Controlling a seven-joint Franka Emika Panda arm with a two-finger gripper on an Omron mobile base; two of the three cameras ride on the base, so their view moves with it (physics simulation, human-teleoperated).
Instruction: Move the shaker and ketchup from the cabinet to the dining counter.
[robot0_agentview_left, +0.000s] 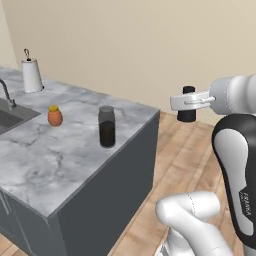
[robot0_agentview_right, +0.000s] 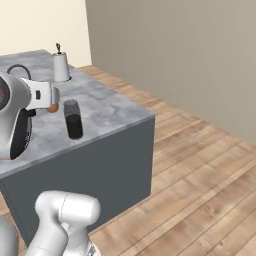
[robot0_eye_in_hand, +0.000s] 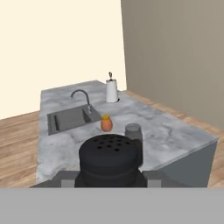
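Note:
My gripper (robot0_agentview_left: 186, 102) is shut on the black shaker (robot0_agentview_left: 187, 115), holding it upright in the air just off the right end of the dining counter (robot0_agentview_left: 50, 165), over the wooden floor. In the hand view the shaker's perforated top (robot0_eye_in_hand: 110, 155) sits between the fingers at the bottom, with the marble dining counter (robot0_eye_in_hand: 166, 131) stretching ahead. In the right base view the white hand (robot0_agentview_right: 42, 95) hovers by the near end of the counter (robot0_agentview_right: 100, 107). The cabinet is out of view.
On the counter stand a dark glass jar (robot0_agentview_left: 106, 126), an orange jar with a yellow lid (robot0_agentview_left: 55, 116) and a paper towel roll (robot0_agentview_left: 31, 75). The inset sink (robot0_eye_in_hand: 70, 119) and curved faucet (robot0_eye_in_hand: 81, 94) lie farther along. Wooden floor surrounds the island.

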